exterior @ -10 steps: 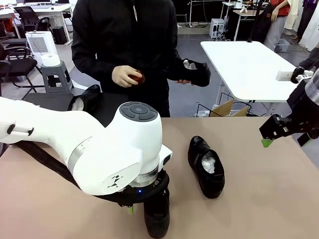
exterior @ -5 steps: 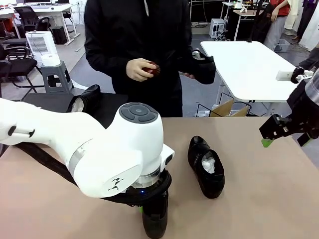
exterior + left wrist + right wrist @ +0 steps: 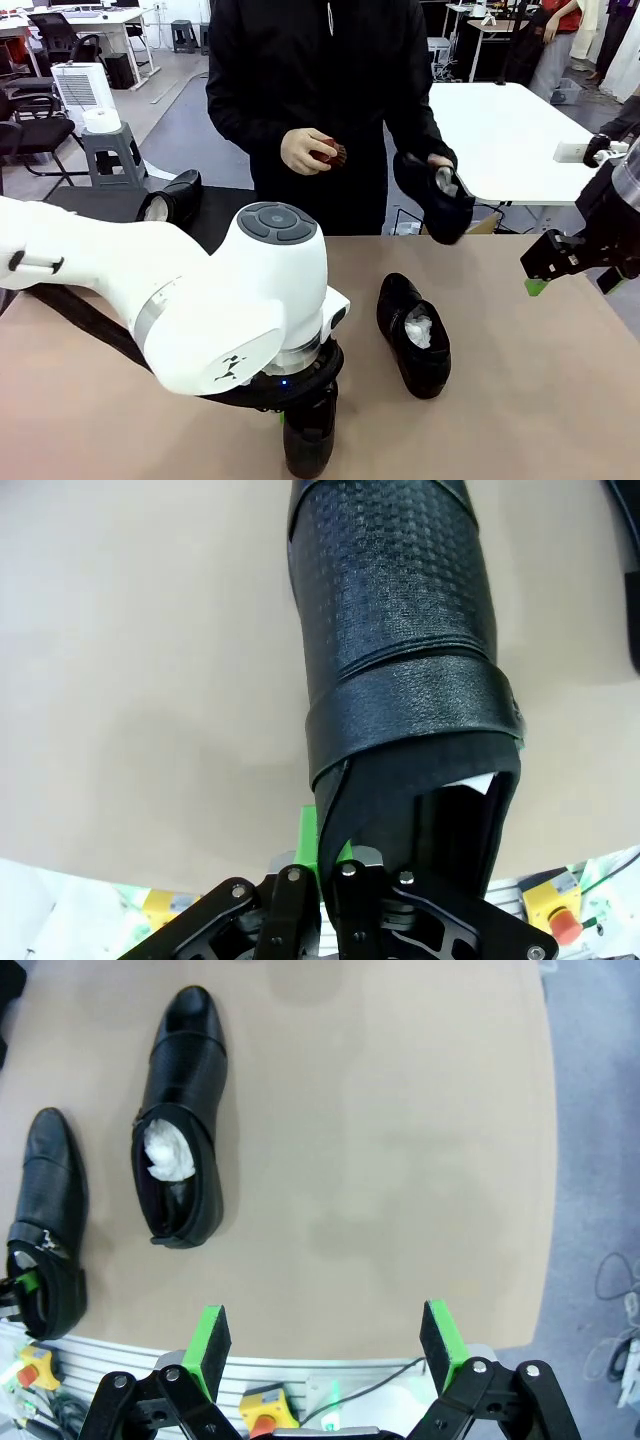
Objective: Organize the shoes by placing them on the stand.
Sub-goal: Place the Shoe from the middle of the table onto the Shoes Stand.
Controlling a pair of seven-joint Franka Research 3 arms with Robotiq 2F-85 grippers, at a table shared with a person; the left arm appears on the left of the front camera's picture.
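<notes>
The left gripper (image 3: 326, 852) is clamped on the heel rim of one shoe (image 3: 395, 630) at the near edge of the tan table (image 3: 520, 400). The right gripper (image 3: 330, 1335) is held spread above the table's right side. A second shoe (image 3: 415, 335) lies mid-table. A third shoe (image 3: 172, 198) rests on the stand (image 3: 95, 205) at far left. A fourth shoe (image 3: 440, 200) is gripped in the person's hand (image 3: 437, 165). A white table (image 3: 500, 130) and grey floor (image 3: 200, 120) are seen behind.

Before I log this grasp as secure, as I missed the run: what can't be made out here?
Front view: the white left arm hides most of the low black stand and the left hand's grip on the glossy black leather shoe, itself cut by the bottom edge.
Left wrist view: that shoe's toe, cut by the top edge.
Front view: the reddish thing in the person's hand, too small to name.
</notes>
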